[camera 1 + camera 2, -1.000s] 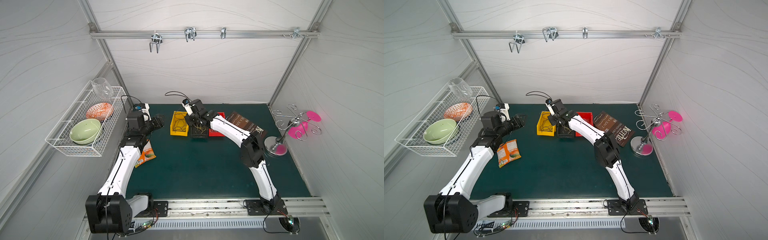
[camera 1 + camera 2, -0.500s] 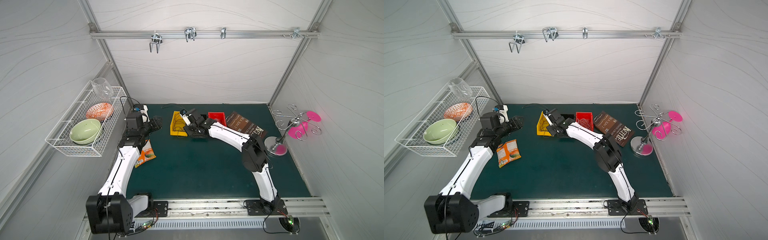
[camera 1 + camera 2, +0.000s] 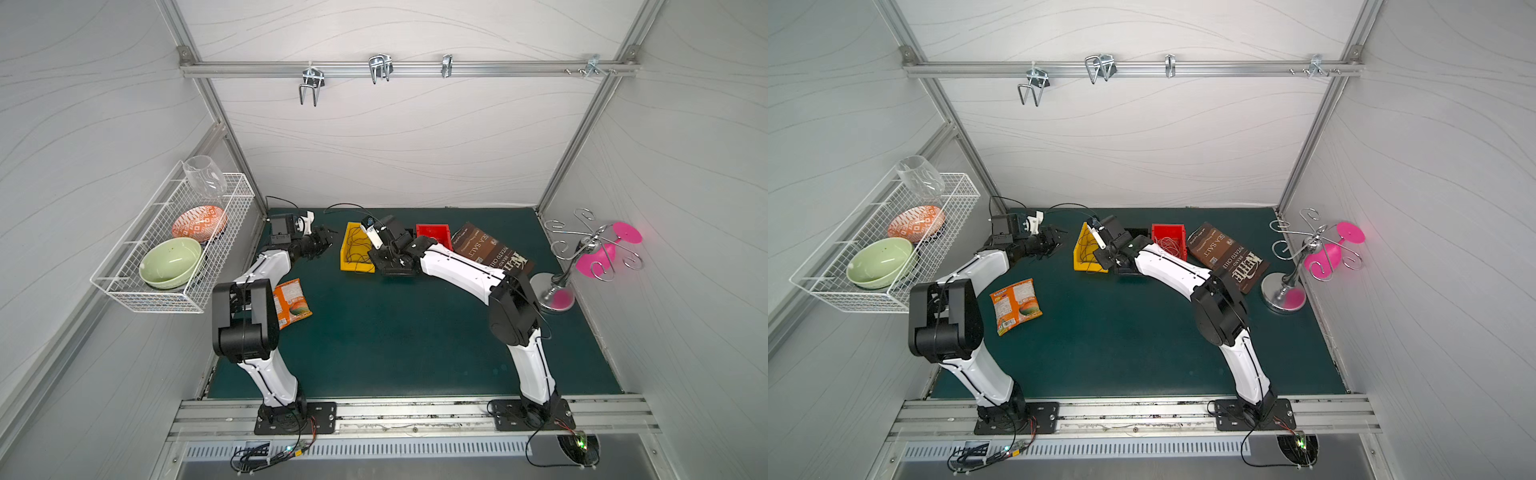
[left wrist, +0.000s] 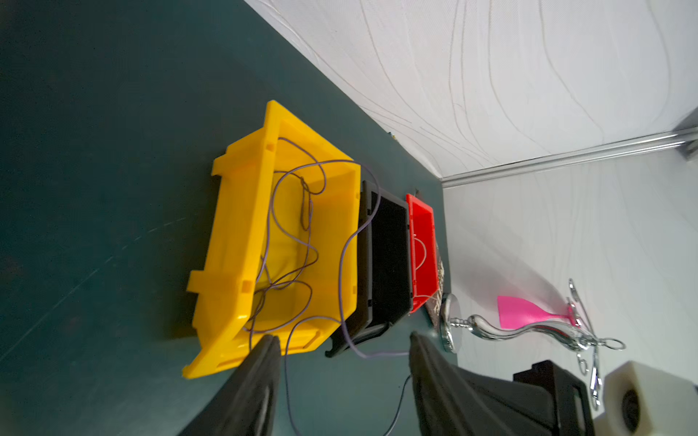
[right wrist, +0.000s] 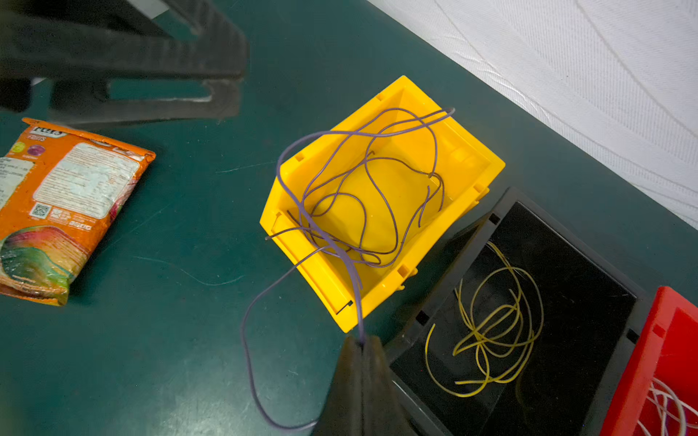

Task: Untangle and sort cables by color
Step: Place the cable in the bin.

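Dark purple cables (image 5: 355, 287) lie looped in the yellow bin (image 5: 472, 162), with one strand trailing over its front rim onto the mat. My right gripper (image 5: 362, 339) is shut on that strand at the bin's front corner, seen in a top view as well (image 3: 376, 266). Yellow cables (image 5: 491, 328) lie in the black bin (image 5: 589, 241), and white cables (image 5: 664, 404) in the red bin (image 5: 642, 362). My left gripper (image 4: 343, 336) stands open to the left of the yellow bin (image 3: 348, 266). A purple strand (image 4: 287, 377) hangs beyond its fingers.
An orange snack bag (image 3: 291, 303) lies on the green mat at the front left. A brown chip bag (image 3: 490, 251) and a metal stand with a pink glass (image 3: 594, 257) are at the right. A wire basket (image 3: 166, 291) with bowls hangs on the left wall.
My right gripper has come down from above the bins to the yellow bin's front corner, drawing a dark strand with it. The left arm's elbow has come down and forward; its gripper stays near the bin.
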Controlling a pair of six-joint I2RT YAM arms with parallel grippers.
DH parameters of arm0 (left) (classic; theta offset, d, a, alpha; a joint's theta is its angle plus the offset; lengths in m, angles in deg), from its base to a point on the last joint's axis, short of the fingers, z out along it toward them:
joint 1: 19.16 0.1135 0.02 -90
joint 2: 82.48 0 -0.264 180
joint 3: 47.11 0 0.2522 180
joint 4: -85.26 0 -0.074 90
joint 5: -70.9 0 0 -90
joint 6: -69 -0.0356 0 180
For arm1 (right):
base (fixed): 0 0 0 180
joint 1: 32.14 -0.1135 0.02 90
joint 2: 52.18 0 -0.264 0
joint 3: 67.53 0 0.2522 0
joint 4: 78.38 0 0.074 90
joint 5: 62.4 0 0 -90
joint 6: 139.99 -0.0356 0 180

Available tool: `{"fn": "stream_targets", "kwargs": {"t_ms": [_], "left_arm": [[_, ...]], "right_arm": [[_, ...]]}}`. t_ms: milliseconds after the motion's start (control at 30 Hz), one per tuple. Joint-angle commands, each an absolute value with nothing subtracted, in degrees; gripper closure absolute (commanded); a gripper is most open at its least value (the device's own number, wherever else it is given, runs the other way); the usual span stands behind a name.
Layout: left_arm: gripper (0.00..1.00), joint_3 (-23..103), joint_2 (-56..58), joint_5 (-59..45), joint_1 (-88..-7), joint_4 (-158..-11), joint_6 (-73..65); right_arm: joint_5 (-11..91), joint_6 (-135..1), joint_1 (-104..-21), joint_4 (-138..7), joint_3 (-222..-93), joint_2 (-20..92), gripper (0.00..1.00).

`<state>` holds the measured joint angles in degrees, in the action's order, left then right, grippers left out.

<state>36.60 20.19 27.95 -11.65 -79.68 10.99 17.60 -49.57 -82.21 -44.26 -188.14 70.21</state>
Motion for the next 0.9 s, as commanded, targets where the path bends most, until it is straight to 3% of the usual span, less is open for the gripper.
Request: {"fn": "stream_targets", "kwargs": {"t_ms": [0,233,333,533,733,867], "left_arm": [[0.43,40.26,23.08,35.20,-11.51,-85.28,14.65],[0.44,39.86,27.05,35.88,-12.35,-86.36,15.65],[0.49,40.60,28.22,36.75,-13.36,-86.36,15.44],[0.67,40.74,28.86,37.08,-14.40,-85.13,14.65],[0.94,40.84,28.13,34.22,-14.59,-80.99,11.59],[1.00,41.44,28.46,33.66,-14.98,-77.55,9.47]], "right_arm": [[18.53,-50.04,-82.28,-44.77,-188.00,68.25,1.00],[18.99,-50.28,-82.24,-45.19,-188.35,68.37,1.00],[19.04,-50.26,-82.24,-45.33,-188.51,68.59,1.00],[18.95,-50.26,-81.98,-44.92,-189.57,69.56,1.00],[18.66,-50.42,-81.64,-44.99,-190.98,70.81,1.00],[17.86,-51.05,-81.05,-46.79,-192.33,72.37,1.00]]}}
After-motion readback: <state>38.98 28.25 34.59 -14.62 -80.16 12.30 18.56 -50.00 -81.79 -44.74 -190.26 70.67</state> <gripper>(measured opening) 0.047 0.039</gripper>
